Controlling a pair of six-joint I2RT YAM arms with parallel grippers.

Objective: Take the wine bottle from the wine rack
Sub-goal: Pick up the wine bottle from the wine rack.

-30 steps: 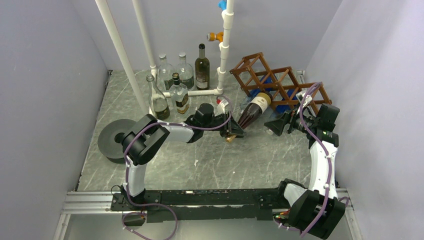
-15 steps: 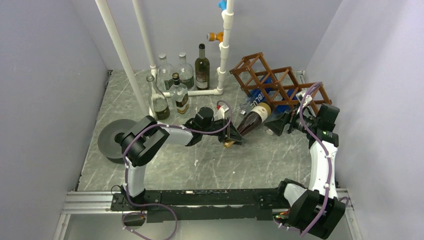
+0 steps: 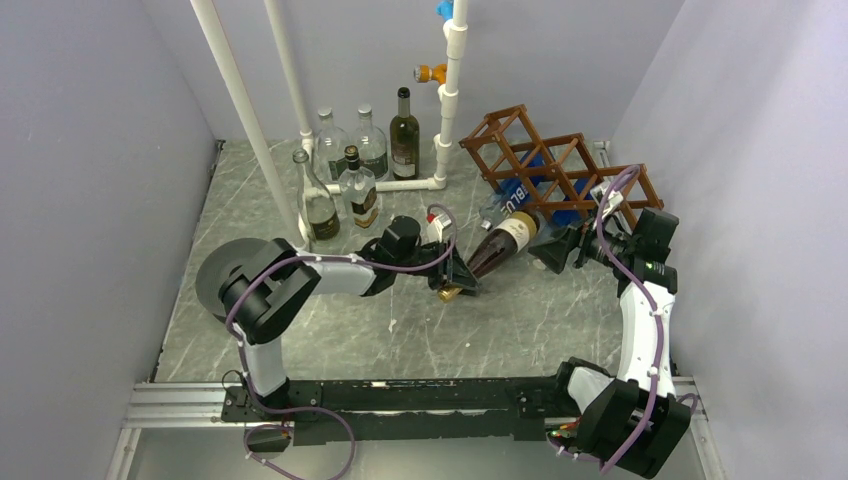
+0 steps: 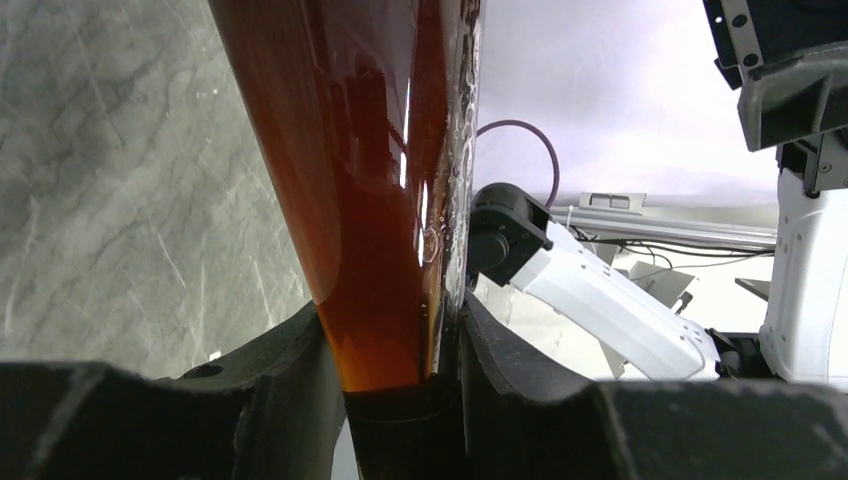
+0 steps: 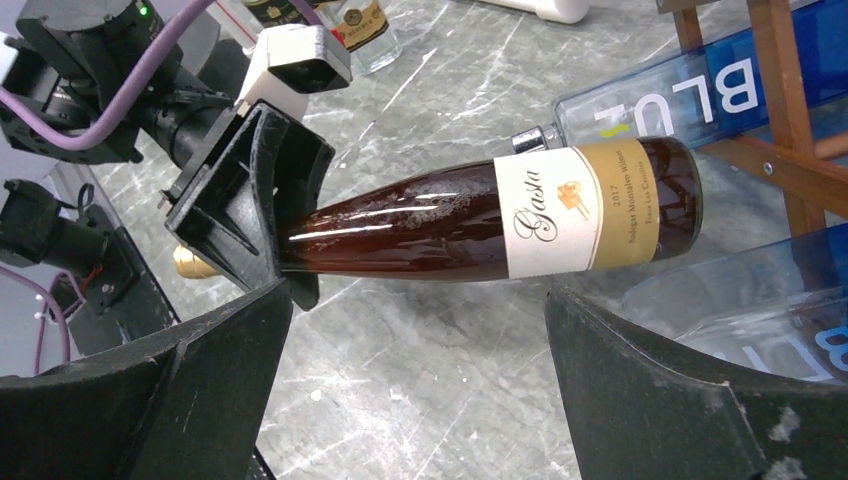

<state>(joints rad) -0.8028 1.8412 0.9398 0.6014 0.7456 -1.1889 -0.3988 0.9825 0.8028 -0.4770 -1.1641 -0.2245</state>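
Left fingers (image 4: 275, 400) are clamped on the neck of the wine bottle (image 5: 480, 225). The bottle extends away from them, its base just beside the front slats of the wine rack (image 3: 560, 165). Right fingers (image 5: 150, 400) are spread wide and hold nothing; the bottle's labelled body lies ahead of them, apart.

Overhead plus two close wrist views, wine bottle (image 3: 503, 242) in all.
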